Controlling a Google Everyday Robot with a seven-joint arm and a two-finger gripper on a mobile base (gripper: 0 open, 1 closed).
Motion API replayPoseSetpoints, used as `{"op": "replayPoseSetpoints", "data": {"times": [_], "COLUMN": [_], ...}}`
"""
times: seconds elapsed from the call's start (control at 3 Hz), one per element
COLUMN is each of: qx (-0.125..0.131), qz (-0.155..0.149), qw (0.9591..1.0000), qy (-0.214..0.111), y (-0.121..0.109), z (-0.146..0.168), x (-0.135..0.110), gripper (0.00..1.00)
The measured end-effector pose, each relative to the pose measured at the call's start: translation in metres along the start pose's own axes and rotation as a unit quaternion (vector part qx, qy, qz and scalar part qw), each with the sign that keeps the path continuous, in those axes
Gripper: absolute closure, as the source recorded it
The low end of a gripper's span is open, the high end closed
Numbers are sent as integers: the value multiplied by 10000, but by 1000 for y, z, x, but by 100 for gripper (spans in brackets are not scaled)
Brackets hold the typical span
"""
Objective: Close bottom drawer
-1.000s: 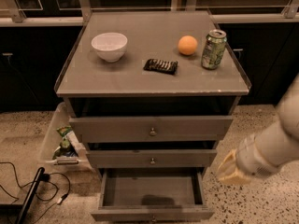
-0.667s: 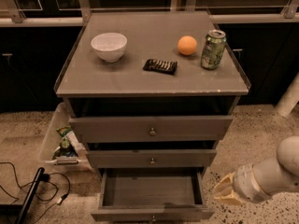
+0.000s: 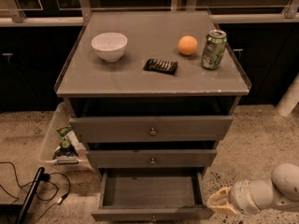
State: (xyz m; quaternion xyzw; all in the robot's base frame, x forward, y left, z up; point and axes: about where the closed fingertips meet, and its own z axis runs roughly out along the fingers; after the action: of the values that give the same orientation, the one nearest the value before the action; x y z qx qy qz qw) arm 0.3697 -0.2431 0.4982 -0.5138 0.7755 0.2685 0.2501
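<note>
The bottom drawer (image 3: pixel 149 190) of the grey cabinet stands pulled out, its shallow grey box showing and nothing visible inside. Its slim front (image 3: pixel 121 214) runs along the lower edge of the view, with the small knob (image 3: pixel 153 217) just showing. Above it sit the middle drawer front (image 3: pixel 152 158) and the top drawer front (image 3: pixel 150 127), both closed. My gripper (image 3: pixel 218 201) is low at the right, just beside the open drawer's right front corner, on the end of my white arm (image 3: pixel 271 190).
The cabinet top holds a white bowl (image 3: pixel 109 45), a dark snack bar (image 3: pixel 160 66), an orange (image 3: pixel 187 45) and a green can (image 3: pixel 213 49). A white bin (image 3: pixel 58 139) with bags stands left of the cabinet. Black cables (image 3: pixel 32 190) lie on the speckled floor.
My arm has dropped lower and drawn down toward the floor at the right, bringing the gripper to the level of the open bottom drawer. The drawer has not moved.
</note>
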Motion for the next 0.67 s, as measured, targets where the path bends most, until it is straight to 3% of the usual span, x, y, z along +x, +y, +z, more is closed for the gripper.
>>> {"op": "replayPoseSetpoints", "data": {"times": [0.67], "qx": [-108], "qz": [73], "qw": [9999], "qy": [-86], "y": [2], "z": [13], "x": [7], "gripper": [100]}}
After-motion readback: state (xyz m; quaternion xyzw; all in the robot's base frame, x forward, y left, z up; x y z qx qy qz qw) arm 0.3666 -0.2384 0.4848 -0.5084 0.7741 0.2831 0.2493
